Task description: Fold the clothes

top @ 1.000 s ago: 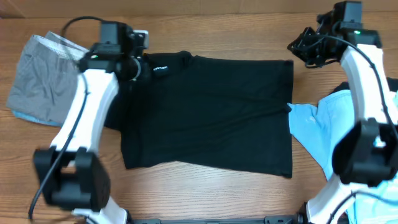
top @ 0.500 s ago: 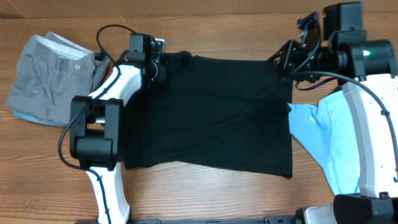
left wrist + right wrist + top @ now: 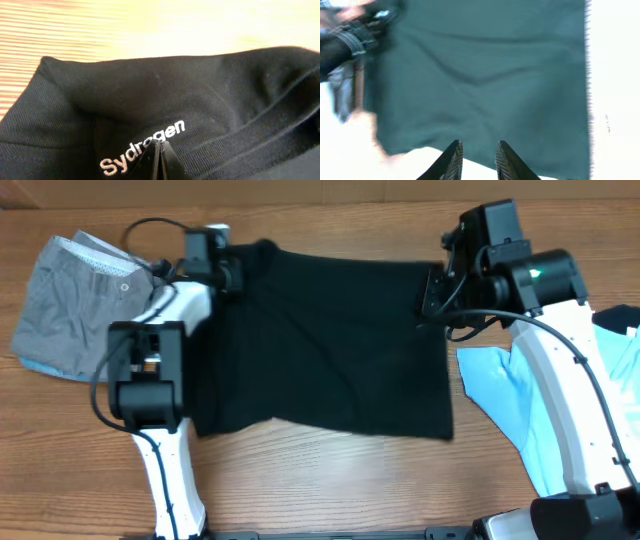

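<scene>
The black T-shirt [image 3: 330,350] lies spread flat across the middle of the table, collar to the left. My left gripper [image 3: 228,275] is shut on the collar at the shirt's far left corner. In the left wrist view its closed fingertips [image 3: 159,145] pinch the neckband [image 3: 200,100] right at the white print. My right gripper [image 3: 432,298] hovers over the shirt's far right corner. Seen from the right wrist, it [image 3: 479,146] stands open with nothing between its fingers, and the shirt [image 3: 485,75] spreads out below it.
Grey shorts [image 3: 75,305] lie crumpled at the far left, over a bit of pale blue cloth. A light blue T-shirt [image 3: 510,390] lies bunched at the right, under my right arm. The table's far edge runs just behind the black shirt.
The left gripper closed on the collar and pulled the black shirt left and toward the far edge. The right gripper swung left and up over the shirt's right corner.
</scene>
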`<state>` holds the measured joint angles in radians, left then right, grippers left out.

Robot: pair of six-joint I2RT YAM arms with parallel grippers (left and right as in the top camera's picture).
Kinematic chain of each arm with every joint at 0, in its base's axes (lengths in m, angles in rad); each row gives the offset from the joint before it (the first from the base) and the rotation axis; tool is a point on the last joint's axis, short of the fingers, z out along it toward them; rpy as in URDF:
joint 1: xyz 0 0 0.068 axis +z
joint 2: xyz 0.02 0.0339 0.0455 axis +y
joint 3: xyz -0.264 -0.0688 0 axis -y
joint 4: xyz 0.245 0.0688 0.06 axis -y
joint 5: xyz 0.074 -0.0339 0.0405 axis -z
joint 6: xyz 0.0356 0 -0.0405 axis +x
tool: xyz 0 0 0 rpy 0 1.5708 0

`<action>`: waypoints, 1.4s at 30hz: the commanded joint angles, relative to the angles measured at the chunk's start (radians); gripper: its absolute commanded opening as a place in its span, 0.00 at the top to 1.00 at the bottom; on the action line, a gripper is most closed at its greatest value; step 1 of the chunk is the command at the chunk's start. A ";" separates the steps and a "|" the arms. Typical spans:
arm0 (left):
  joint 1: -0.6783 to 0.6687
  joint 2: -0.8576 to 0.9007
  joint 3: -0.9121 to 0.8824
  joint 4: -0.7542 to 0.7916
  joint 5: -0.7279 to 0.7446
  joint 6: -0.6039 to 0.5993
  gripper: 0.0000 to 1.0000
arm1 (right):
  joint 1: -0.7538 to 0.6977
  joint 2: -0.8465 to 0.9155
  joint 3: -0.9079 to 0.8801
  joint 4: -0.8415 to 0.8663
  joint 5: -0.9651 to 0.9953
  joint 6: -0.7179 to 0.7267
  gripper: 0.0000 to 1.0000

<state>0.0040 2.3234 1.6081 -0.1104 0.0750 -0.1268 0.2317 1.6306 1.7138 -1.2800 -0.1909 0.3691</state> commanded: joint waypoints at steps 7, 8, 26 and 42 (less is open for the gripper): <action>0.071 0.012 0.236 -0.303 0.138 0.074 0.92 | 0.000 0.027 -0.432 0.166 0.113 0.075 0.66; 0.069 -0.004 0.256 -0.335 0.137 0.087 0.91 | -0.004 0.027 -0.469 0.179 0.112 0.082 0.66; -0.011 -0.608 0.411 -0.892 0.162 0.105 0.47 | -0.075 0.036 -0.957 0.634 0.092 0.200 0.96; -0.024 -0.646 0.183 -1.358 0.151 0.029 0.56 | -0.315 -0.051 -0.860 0.422 0.112 0.141 0.88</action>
<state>-0.0181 1.6596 1.8862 -1.4673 0.2317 -0.0551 -0.0734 1.6184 0.8230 -0.8413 -0.0559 0.6376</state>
